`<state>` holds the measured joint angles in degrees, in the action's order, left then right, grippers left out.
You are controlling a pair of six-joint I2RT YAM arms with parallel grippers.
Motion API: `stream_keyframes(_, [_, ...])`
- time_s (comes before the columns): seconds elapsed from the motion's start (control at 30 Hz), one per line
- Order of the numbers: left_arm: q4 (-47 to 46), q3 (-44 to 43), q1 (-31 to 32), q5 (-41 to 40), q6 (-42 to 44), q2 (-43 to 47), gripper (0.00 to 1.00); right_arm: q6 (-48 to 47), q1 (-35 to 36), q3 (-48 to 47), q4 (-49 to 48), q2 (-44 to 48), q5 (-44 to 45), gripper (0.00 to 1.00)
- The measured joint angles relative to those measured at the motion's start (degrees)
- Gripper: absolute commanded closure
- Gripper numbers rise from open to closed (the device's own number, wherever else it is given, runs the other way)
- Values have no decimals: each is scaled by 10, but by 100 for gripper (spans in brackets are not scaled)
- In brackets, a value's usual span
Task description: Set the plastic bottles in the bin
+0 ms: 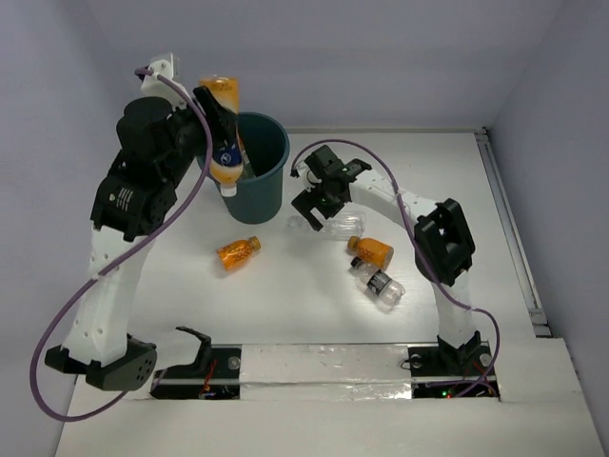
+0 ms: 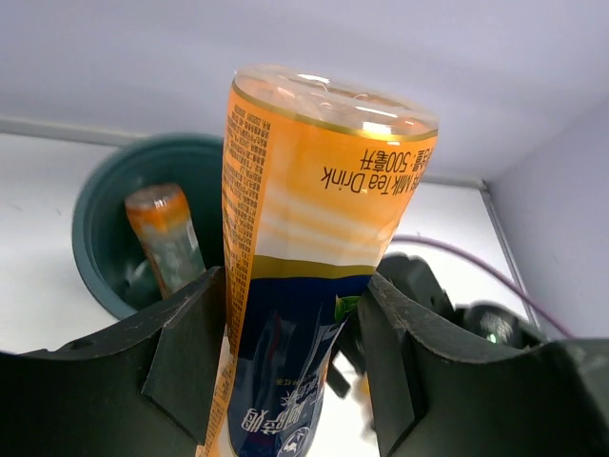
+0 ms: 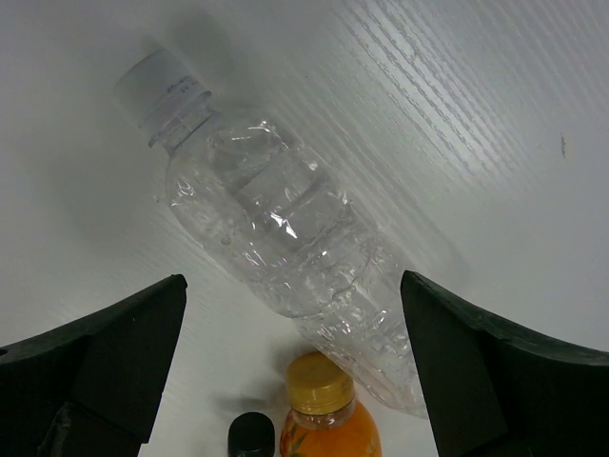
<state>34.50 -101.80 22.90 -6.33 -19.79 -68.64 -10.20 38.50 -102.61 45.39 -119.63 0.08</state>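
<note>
Under the right pincer, its jaws wide apart, the clear bottle lies on the table, probably light, thin-walled and slippery, best taken across its ribbed middle, while the left pincer clamps an orange-labelled bottle raised beside the rim of the bin.

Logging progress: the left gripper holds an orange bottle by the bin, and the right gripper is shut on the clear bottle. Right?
No: the right gripper is open, its fingers apart over the clear bottle, as the right wrist view shows. The left gripper does hold an orange bottle by the bin.
</note>
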Motion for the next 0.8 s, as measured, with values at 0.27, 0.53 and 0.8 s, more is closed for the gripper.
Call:
stream_keyframes(0.27, [-58,-81,-47,-17,-2,-94,63,-10,-14,-14,-2,-15,-18,5])
stream_keyframes(0.53, [-183,-50,-67,-66,14,-154,64,-10,-25,-15,-10,-33,-18,10])
stream_keyframes(0.8, [-328,57,-69,-88,38,-186,61,-6,-34,-1,-58,-34,9,26])
